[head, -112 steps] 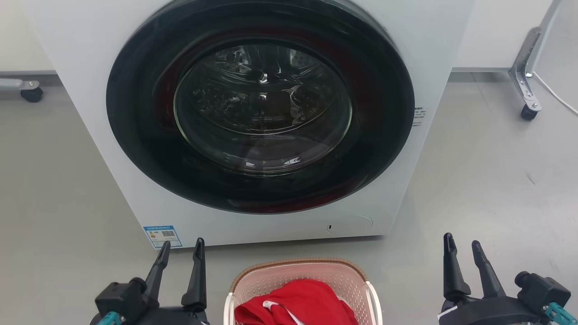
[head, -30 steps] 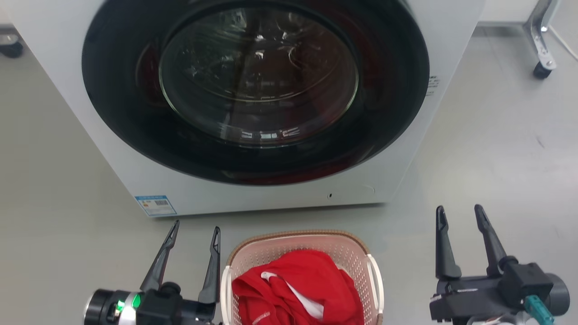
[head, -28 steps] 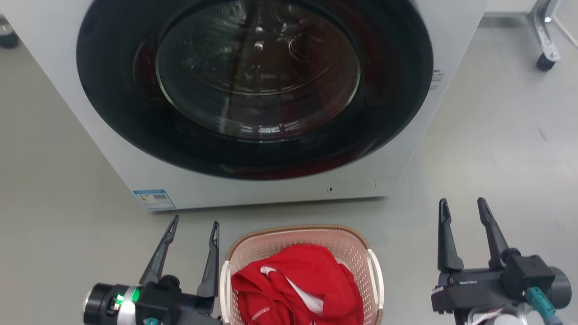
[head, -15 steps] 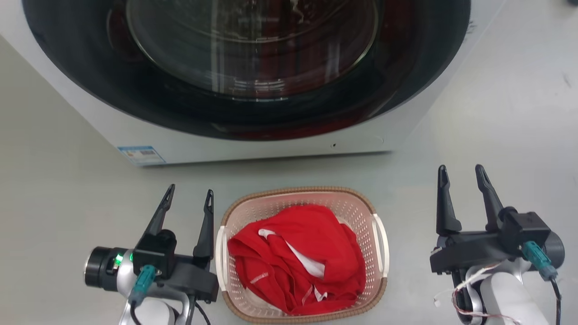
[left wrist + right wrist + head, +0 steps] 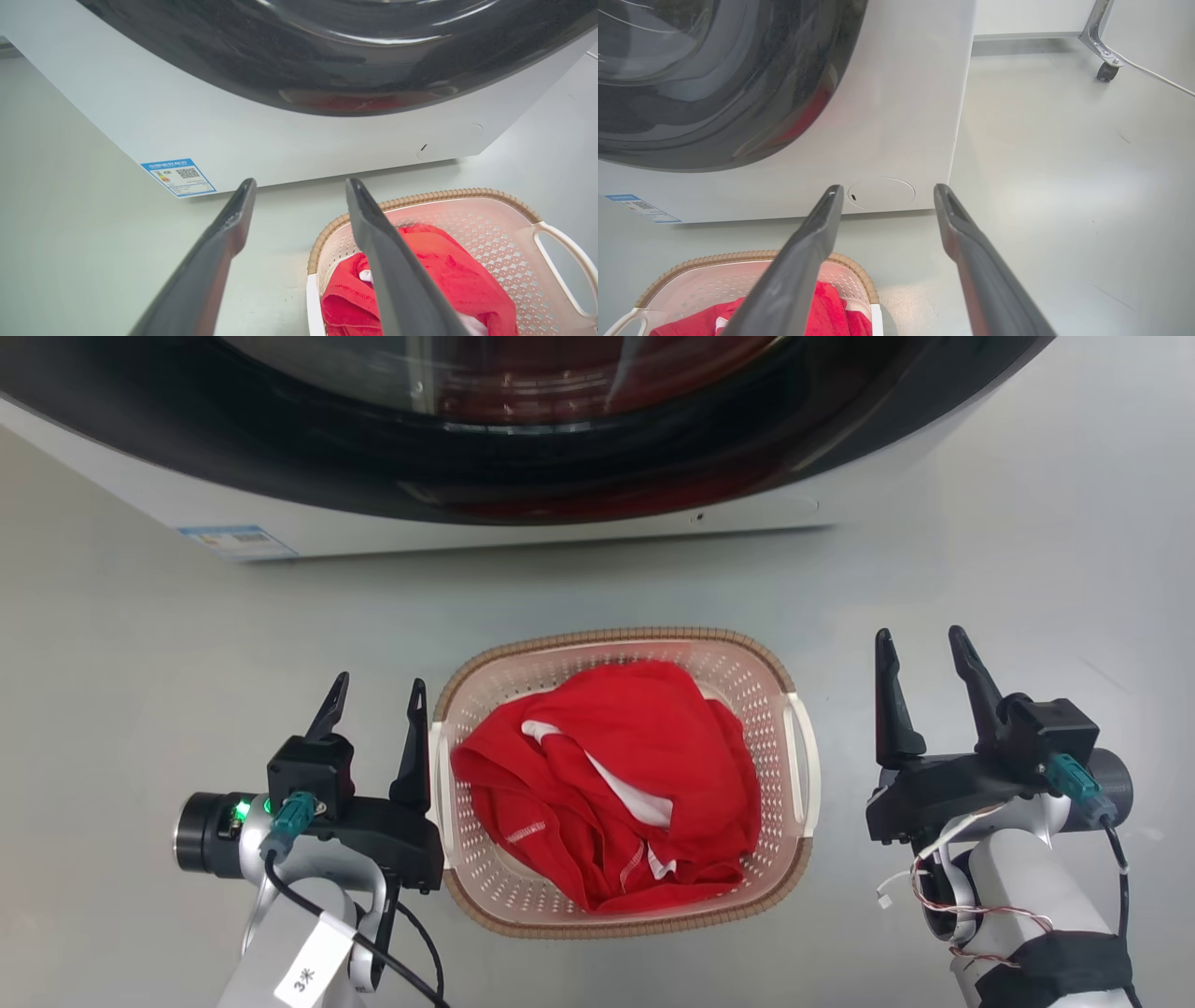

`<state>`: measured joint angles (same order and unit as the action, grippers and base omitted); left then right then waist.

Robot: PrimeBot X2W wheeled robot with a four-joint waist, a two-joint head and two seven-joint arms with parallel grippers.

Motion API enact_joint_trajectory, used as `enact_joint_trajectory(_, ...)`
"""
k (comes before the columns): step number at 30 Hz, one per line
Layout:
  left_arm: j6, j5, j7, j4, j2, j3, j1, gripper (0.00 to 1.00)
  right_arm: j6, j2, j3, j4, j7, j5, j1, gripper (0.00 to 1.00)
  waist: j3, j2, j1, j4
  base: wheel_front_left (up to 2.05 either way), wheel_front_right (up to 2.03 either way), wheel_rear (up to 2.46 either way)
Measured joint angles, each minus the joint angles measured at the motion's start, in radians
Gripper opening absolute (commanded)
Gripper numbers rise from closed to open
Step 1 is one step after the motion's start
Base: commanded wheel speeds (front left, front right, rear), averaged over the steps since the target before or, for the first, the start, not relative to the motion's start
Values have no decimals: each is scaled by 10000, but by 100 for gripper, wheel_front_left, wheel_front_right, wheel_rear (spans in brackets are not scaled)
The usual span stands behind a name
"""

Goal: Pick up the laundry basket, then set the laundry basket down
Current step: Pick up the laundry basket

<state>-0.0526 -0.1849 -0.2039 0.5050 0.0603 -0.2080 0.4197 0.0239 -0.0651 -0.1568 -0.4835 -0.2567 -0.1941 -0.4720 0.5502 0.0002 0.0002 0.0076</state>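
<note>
Pink-cream plastic basket (image 5: 611,637) is sat on the floor (image 5: 140,644) right between the two sets of fingers, red cloth (image 5: 607,756) piled inside. Nothing's been lifted, so reaching for the handles looks to be the step in hand. The left gripper (image 5: 379,681) is spread wide and empty, inner finger just beside the left handle (image 5: 435,784); the right gripper (image 5: 919,633) is spread likewise, empty, set apart from the right handle (image 5: 805,756). Next, each loop probably has to be straddled and pinched evenly, or the load gets tipped. Little room is left ahead of the fingertips by the washer (image 5: 355,532); open floor is found outward of both.
</note>
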Motion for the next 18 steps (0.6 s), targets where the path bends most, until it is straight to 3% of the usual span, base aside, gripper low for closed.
enact_joint_trajectory(18, 0, -497, -92, 2322, -176, -2, 916, 100, -247, 29, -272, -2347, 2, -378, -1119, 100, 1572, 0, -1, 56, 0, 0, 0)
